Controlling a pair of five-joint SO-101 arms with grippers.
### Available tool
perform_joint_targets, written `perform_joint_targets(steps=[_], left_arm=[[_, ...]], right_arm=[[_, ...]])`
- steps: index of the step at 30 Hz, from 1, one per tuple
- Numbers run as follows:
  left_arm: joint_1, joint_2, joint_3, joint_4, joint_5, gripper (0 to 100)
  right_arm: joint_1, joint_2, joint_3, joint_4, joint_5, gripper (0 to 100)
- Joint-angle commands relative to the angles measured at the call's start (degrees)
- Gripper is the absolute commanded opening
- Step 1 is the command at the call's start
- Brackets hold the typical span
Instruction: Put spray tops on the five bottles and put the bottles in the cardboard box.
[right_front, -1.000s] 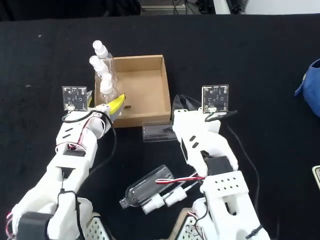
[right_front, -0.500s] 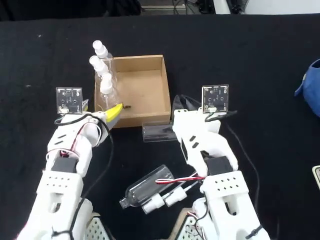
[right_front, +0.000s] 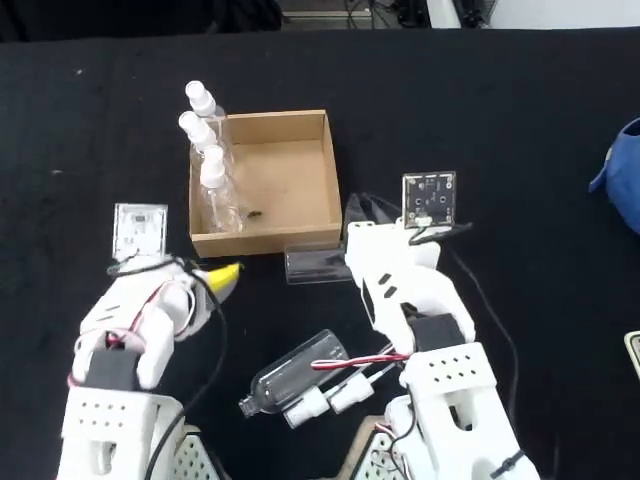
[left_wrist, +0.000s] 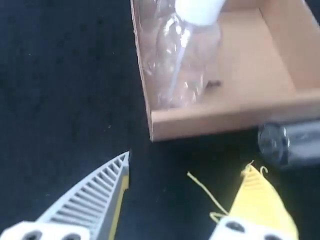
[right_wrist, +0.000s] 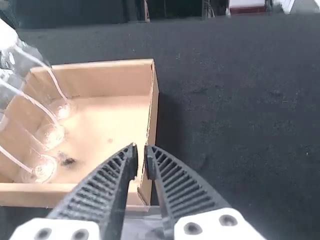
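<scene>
The cardboard box (right_front: 270, 240) sits open on the black table (right_front: 480, 110). Three clear bottles stand upright in a row along one side wall inside it, each with a white spray top; the nearest one (right_front: 213, 185) is close to the front corner. A fourth bottle (right_front: 315, 265) lies on its side on the table just outside the box's front wall, with no top on it. A fifth bottle (right_front: 295, 372) lies closer to the arm bases, also uncapped, with a red and white wire (right_front: 350, 360) crossing over it. Two loose white spray tops (right_front: 310, 405) lie touching it.

The left end effector (left_wrist: 187, 162) hangs over bare table before the box's front corner, its grey and yellow fingers about half open. The right end effector (right_wrist: 141, 150) is above the fourth bottle, its fingers pressed almost together with only a thin slit between them.
</scene>
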Motion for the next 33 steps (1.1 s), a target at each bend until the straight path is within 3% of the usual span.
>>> perform_joint_targets(steps=[1,6,11,17,25,33], left_arm=[[2.0,-14.9,-2.9,9.9,-8.7,21],[6.1,-20.7,-2.9,19.8,-13.9,22],[7.5,-14.2,-2.2,20.9,-19.0,22],[20.2,-2.7,-6.5,20.8,-20.7,22],[30.1,19.5,-21.2,20.5,-15.5,22],[36.1,35.3,-23.0,14.7,-15.0,21]], right_arm=[[-0.5,-1.0,-0.6,-1.8,0.5,1.4],[-0.5,-1.0,-0.6,-1.7,0.5,1.5],[-0.5,-1.0,-0.6,-1.8,0.5,1.5],[-0.4,-1.0,-1.0,-1.8,0.6,1.5],[13.6,-1.0,-6.3,0.5,0.2,1.5],[19.9,-1.0,-8.4,0.4,0.1,1.4]])
